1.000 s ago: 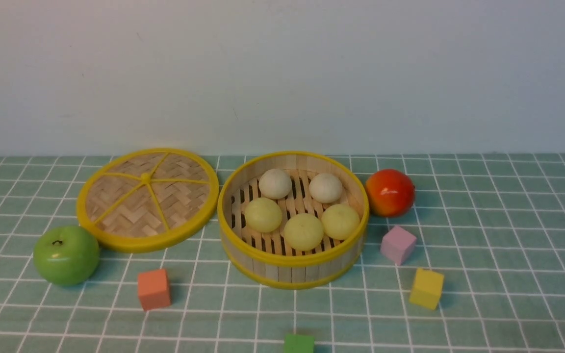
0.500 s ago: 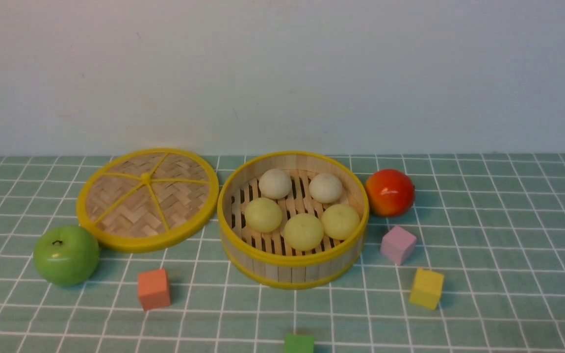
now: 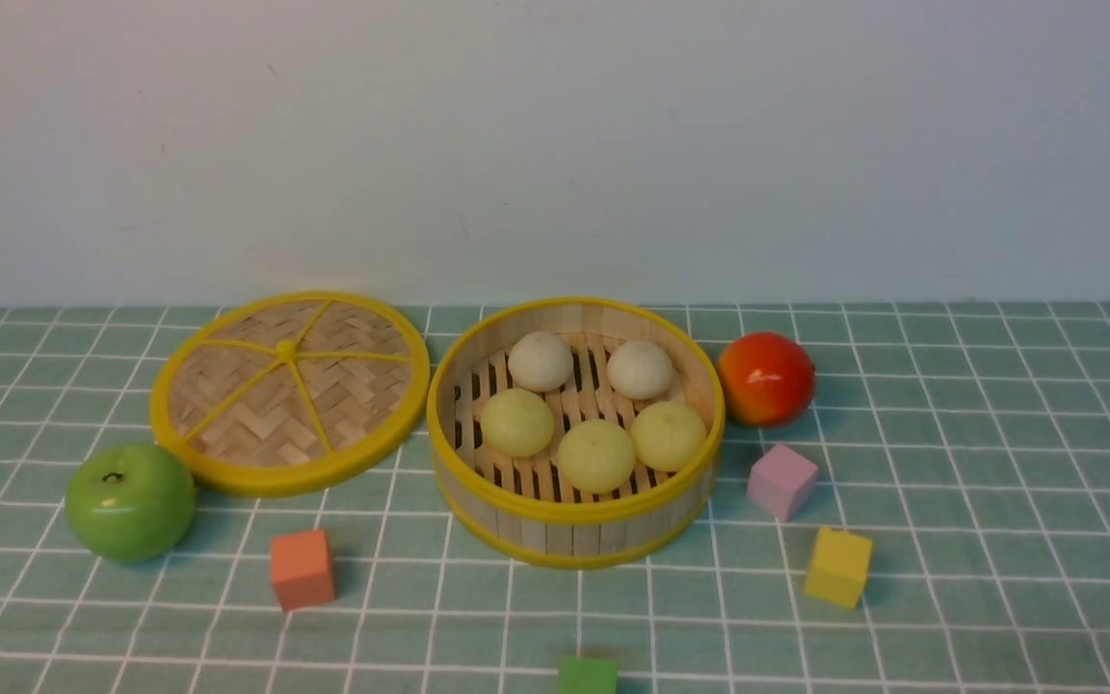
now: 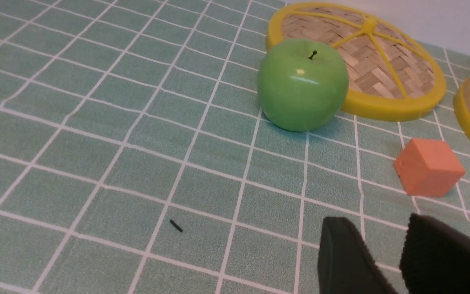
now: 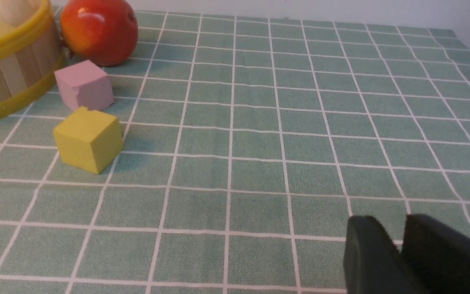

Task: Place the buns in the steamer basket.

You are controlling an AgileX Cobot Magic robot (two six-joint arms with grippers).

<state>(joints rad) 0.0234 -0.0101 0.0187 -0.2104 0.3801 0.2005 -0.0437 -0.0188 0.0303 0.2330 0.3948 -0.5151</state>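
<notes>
Front view: five buns (image 3: 596, 455) inside steamer basket (image 3: 574, 535).

the right gripper (image 5: 400, 241) shows as two black fingers with a narrow gap, holding nothing, above the green tiled counter (image 5: 284, 122). well apart from it, a yellow cube (image 5: 88, 139) sits just beside a pink cube (image 5: 83, 85). a red fruit (image 5: 98, 30) stands close to the steamer basket (image 5: 10, 69), where buns (image 5: 2, 10) peek over the yellow rim.
</notes>
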